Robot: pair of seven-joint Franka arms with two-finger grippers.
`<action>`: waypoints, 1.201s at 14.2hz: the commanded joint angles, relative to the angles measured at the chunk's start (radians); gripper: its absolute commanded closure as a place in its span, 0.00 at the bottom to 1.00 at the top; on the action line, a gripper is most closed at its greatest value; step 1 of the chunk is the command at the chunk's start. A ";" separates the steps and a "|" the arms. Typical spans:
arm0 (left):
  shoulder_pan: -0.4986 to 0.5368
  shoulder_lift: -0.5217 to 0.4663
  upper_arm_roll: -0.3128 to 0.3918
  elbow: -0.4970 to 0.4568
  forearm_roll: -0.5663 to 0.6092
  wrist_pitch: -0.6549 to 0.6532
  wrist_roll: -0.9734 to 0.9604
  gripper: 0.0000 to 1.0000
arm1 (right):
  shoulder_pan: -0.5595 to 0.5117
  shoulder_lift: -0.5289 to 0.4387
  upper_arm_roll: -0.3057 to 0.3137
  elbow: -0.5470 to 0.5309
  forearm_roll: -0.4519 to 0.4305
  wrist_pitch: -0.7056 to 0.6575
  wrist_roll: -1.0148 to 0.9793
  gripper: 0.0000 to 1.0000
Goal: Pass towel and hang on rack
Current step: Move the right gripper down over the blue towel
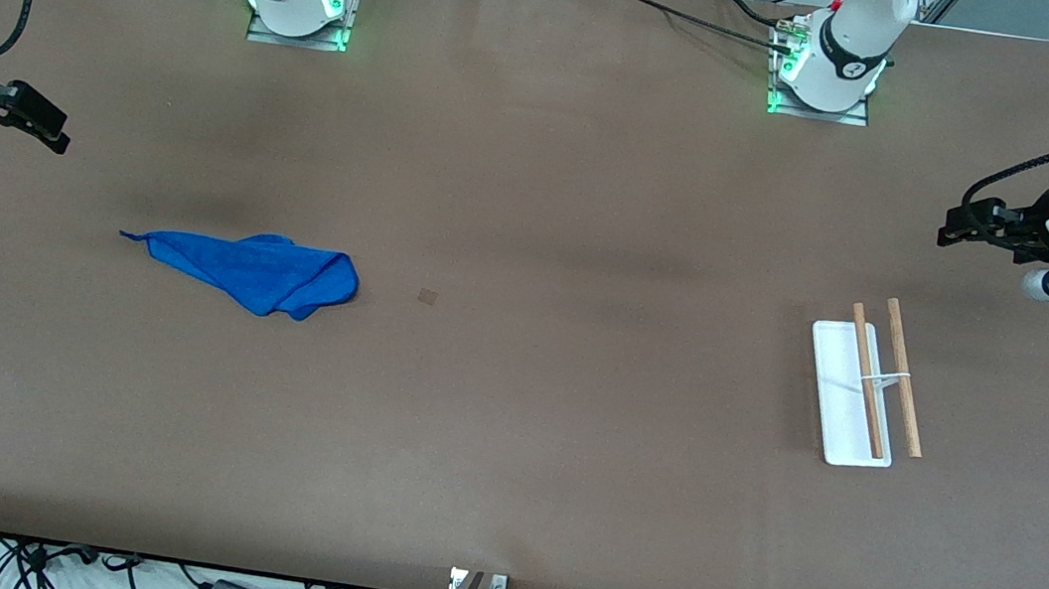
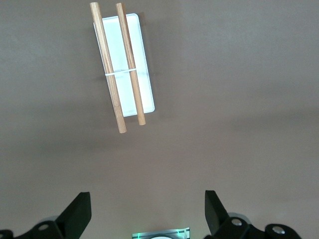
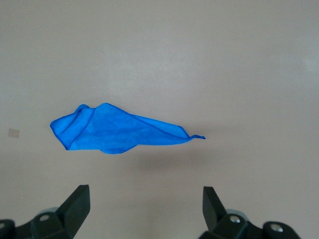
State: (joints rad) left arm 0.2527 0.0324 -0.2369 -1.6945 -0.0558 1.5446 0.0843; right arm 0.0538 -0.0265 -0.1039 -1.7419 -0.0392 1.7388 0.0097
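Towel point(image 1: 252, 272): crumpled blue cloth, mid-left of frame. Rack point(image 1: 865, 389): white base, two wooden rods. Left gripper point(image 2: 148, 214) and right gripper point(image 3: 145, 209) released, empty.

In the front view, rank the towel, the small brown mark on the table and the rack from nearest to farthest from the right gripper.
From the right gripper, open and empty at the right arm's end:
1. The blue towel, crumpled on the table at the right arm's end.
2. The small brown mark, near mid-table.
3. The rack, at the left arm's end.
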 commanded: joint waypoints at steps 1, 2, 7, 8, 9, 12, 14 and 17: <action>0.010 0.004 -0.002 0.018 -0.019 -0.015 0.023 0.00 | 0.009 -0.018 -0.010 -0.013 0.005 -0.007 -0.020 0.00; 0.010 0.004 -0.002 0.018 -0.019 -0.015 0.020 0.00 | 0.009 -0.018 -0.010 -0.013 0.005 -0.005 -0.020 0.00; 0.011 0.004 -0.002 0.019 -0.019 -0.015 0.022 0.00 | 0.008 -0.004 -0.008 -0.011 0.005 -0.007 -0.022 0.00; 0.013 0.006 -0.002 0.018 -0.019 -0.017 0.019 0.00 | 0.009 0.014 -0.010 -0.010 0.005 -0.007 -0.022 0.00; 0.013 0.004 -0.002 0.018 -0.019 -0.017 0.017 0.00 | 0.012 0.049 -0.008 -0.008 0.007 0.001 -0.019 0.00; 0.013 0.006 -0.002 0.018 -0.019 -0.017 0.018 0.00 | 0.055 0.118 -0.008 0.012 0.010 0.008 -0.007 0.00; 0.013 0.006 -0.002 0.018 -0.019 -0.017 0.020 0.00 | 0.107 0.180 -0.008 0.022 0.013 0.013 -0.007 0.00; 0.013 0.006 -0.002 0.018 -0.019 -0.017 0.018 0.00 | 0.196 0.273 -0.008 0.025 0.015 0.092 -0.005 0.00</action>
State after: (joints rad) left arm 0.2572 0.0326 -0.2369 -1.6945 -0.0559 1.5446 0.0845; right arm 0.1875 0.1851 -0.1019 -1.7442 -0.0371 1.7948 0.0022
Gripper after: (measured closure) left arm 0.000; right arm 0.000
